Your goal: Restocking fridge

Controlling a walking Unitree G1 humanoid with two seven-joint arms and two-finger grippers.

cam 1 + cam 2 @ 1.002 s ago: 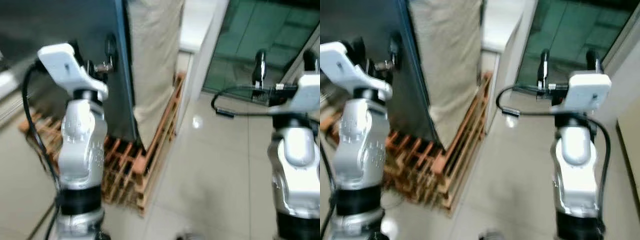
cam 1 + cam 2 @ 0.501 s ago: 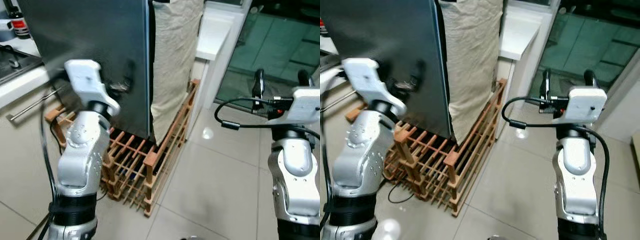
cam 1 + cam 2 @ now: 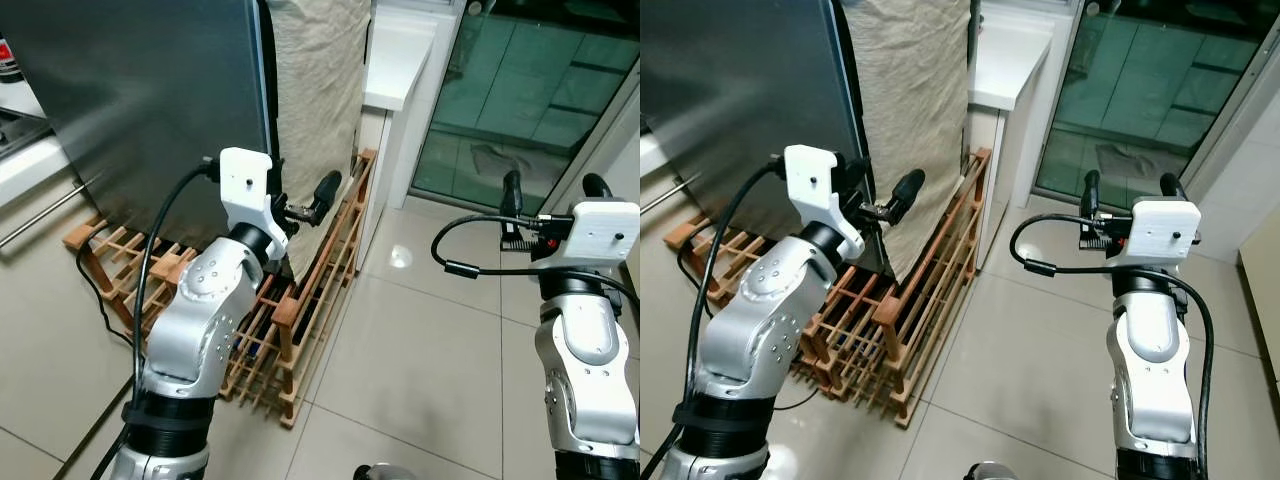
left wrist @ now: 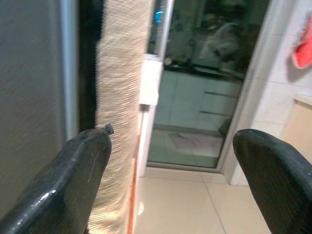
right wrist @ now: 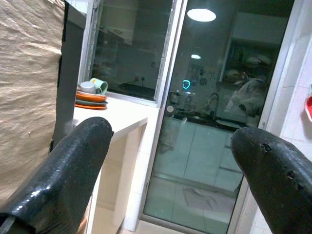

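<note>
Standing at the far left, ahead of the left gripper [image 3: 885, 205], a tall dark fridge [image 3: 150, 100] is seen with its door shut. The left gripper is raised at the fridge's front corner, its two black fingers spread wide with nothing held between them. Just beyond those fingers a beige cloth [image 3: 315, 110] hangs down beside the fridge. Below the gripper a wooden slatted rack [image 3: 290, 310] lies on the tiled floor [image 3: 420, 370], running under the fridge and the cloth. Past the cloth, a white counter [image 3: 1008, 55] is seen, and in the right wrist view a stack of dishes [image 5: 90, 95] rests on it. Further right, the right gripper [image 3: 1127, 192] is held up over the floor, well apart from the fridge, its fingers also spread wide and empty. Ahead of it stands a glass sliding door [image 3: 530, 90]. No food or drink to be stocked is seen near either gripper. The task is judged to be barely begun: the fridge has yet to be opened, and goods have yet to be fetched.
</note>
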